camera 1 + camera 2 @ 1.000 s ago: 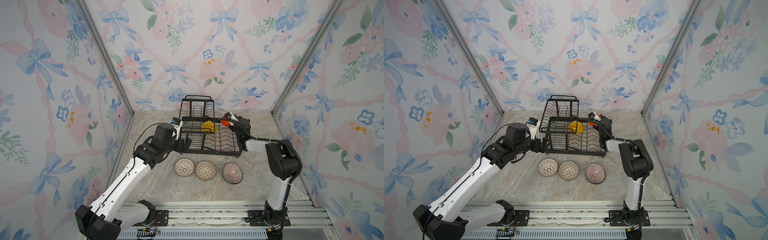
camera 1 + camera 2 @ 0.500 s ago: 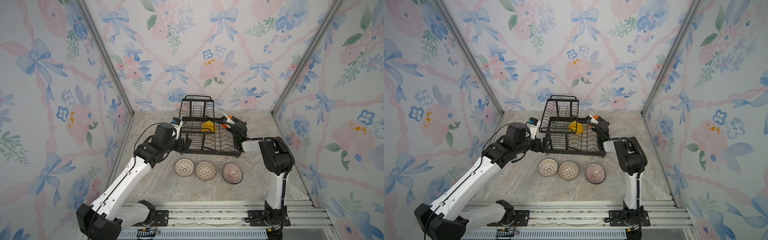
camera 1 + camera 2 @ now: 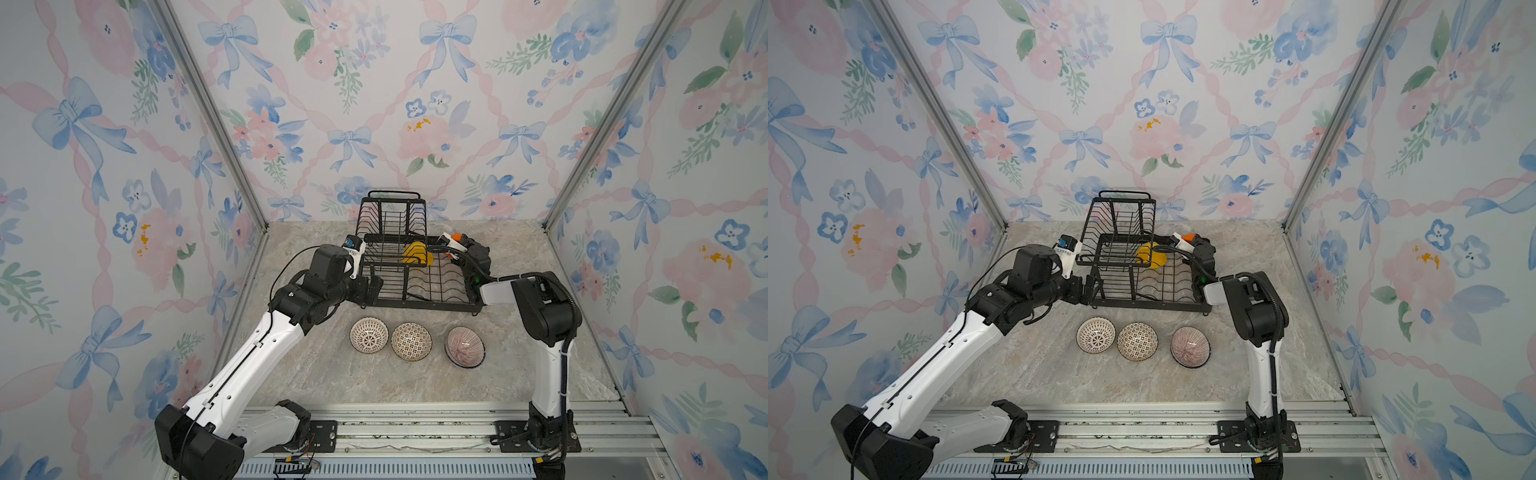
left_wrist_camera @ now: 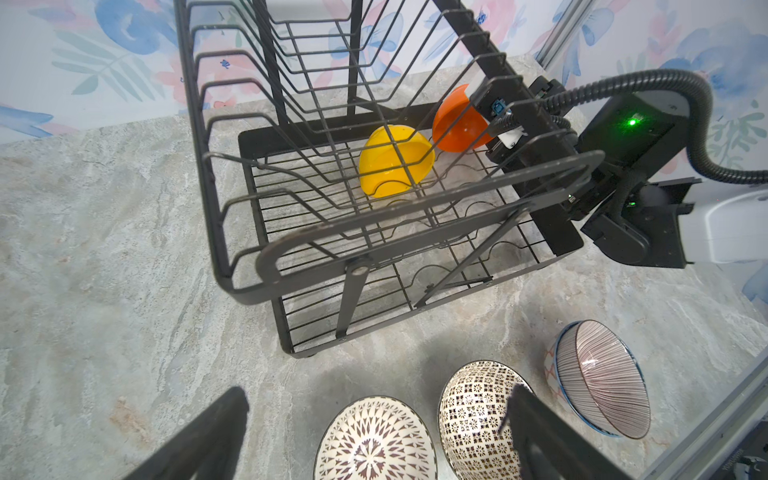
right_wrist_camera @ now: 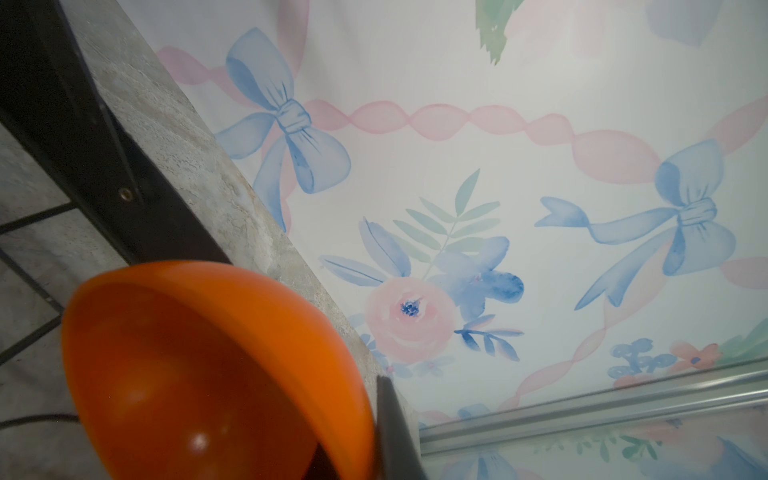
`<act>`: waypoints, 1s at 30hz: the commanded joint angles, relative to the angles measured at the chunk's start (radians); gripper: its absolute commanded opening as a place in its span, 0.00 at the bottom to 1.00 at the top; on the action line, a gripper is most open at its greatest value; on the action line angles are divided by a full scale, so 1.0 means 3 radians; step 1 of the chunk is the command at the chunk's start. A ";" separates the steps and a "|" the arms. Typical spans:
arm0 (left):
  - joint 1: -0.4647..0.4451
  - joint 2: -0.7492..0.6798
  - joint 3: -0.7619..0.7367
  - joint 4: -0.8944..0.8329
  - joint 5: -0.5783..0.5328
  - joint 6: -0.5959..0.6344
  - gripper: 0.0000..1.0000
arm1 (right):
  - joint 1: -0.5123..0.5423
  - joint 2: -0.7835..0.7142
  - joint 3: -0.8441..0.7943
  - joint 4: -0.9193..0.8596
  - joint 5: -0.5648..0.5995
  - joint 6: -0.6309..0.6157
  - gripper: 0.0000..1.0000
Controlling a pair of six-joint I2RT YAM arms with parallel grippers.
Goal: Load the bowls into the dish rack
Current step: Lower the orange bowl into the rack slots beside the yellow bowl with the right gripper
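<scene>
**A:** What is your right tool doing?

**B:** My right tool (image 4: 494,118) is gripping the rim of the orange bowl (image 4: 455,124), with the jaws pressed together on it. I am holding the bowl tilted at the far right corner of the dish rack (image 3: 419,306), over its lower tray (image 4: 291,137). I cannot tell whether it is touching the wires.

**A:** And the left one?

**B:** My left tool (image 3: 371,286) is hanging empty with its jaws spread wide apart. It is hovering just beside the rack's near left corner, above the tabletop (image 3: 332,386).

**A:** Is anything sitting in the rack?

**B:** The yellow bowl (image 3: 417,254) is lying on its side in the lower tray, at the far end. It is leaning just beside the orange one.

**A:** Where are the other bowls?

**B:** Three are waiting in a row on the tabletop in front of the rack, showing in both top views. The lattice bowl (image 3: 369,335) is sitting on the left. The mosaic bowl (image 3: 411,341) is sitting in the middle, touching it or nearly so. The pink-striped bowl (image 3: 464,347) is sitting upright a little apart on the right.
</scene>
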 commanded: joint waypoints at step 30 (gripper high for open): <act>0.0068 0.0034 0.0022 0.0046 0.0082 0.0090 0.98 | 0.0064 0.0173 0.0134 0.0230 -0.0068 -0.0208 0.00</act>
